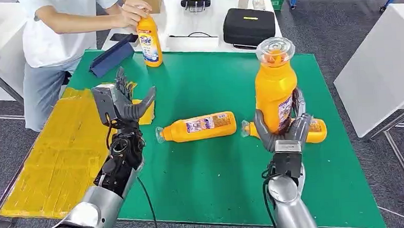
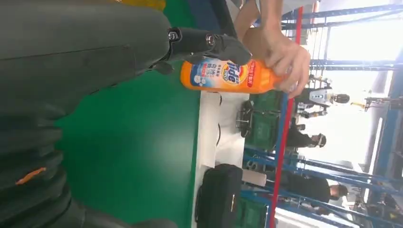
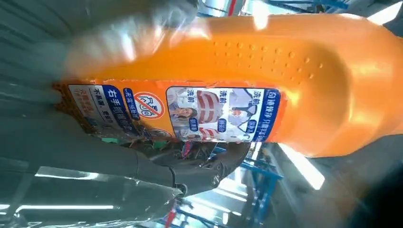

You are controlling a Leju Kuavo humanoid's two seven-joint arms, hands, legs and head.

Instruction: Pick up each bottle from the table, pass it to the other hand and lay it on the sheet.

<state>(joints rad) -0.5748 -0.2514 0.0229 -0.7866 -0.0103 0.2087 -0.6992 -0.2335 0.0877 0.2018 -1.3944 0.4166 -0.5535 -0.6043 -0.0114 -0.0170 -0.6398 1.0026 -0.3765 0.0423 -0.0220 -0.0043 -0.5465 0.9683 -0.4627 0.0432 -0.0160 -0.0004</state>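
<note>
Held bottle: the orange bottle [image 1: 275,85] is up off the green mat [image 1: 218,170], upright, clear cap on top, clamped in the right hand [image 1: 283,128]; the right wrist view has its label side pressed close to the camera.
Step in hand: pickup looks done, so I judge this the run-in to the handover, right hand to left.
Right hand: wrapped round the bottle's lower body, thumb on one side and fingers on the other, forearm rising at a slant from below.
Left hand: the left hand [image 1: 121,103] is raised over the edge where mat meets sheet, fingers spread, thumb out, nothing in it, well apart from the held bottle.
Next move: the two hands need to meet over the mat, and the left must take the bottle on bare body above or below the right's grasp before the right lets go.
Sheet: the yellow sheet [image 1: 58,156] lies on the robot's left, just beside the left hand.
Waiting bottles: one lying bottle [image 1: 198,127] rests mid-mat; a second lying bottle [image 1: 314,132] sits behind the right hand, partly hidden.
Far side: a person's hand [image 1: 133,11] holds a standing bottle [image 1: 149,42] at the mat's far edge; whether it's being set down or lifted I can't tell.
</note>
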